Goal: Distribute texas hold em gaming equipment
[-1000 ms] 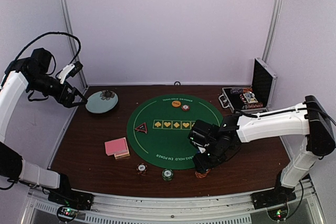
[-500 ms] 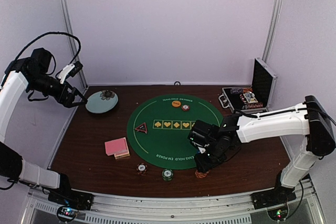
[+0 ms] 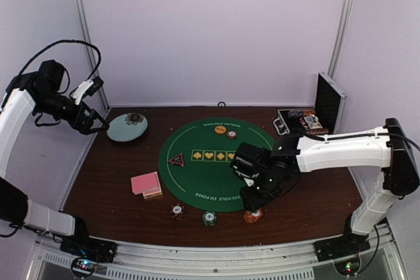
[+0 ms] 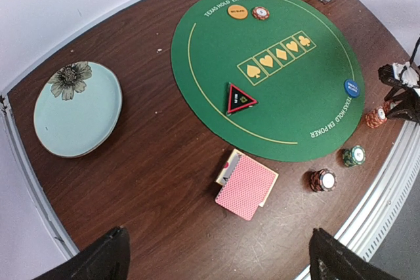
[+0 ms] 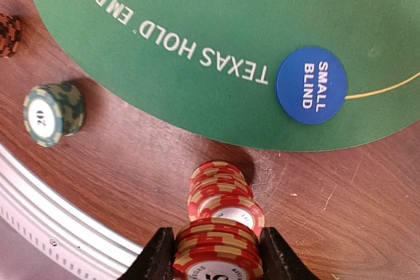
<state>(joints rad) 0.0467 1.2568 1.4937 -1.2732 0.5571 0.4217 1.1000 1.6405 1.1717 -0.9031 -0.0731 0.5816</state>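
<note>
A second ago my right claw [image 5: 218,254] sat low over the red stack at the near edge of the table, its jaws wider. Now the jaws have narrowed and the arm has come up and back a little toward the far side. In the wrist view the fingers [image 5: 161,257] press on both sides of a short pile, the held red chips [image 5: 220,268]. The remaining red chips [image 5: 223,201] stand on the bare wood below, just near of the green mat [image 5: 197,11]. They are close to the blue disc [image 5: 310,85], which lies on the mat's rim.

So I read this as the stack being split, with one share lifted for another seat and one share left in place. The green chips [image 5: 54,113] wait further left along the same near edge.

My left claw [image 3: 98,126] has not moved. It hangs wide open and empty at the far left, beside the pale blue plate [image 3: 118,132].
</note>
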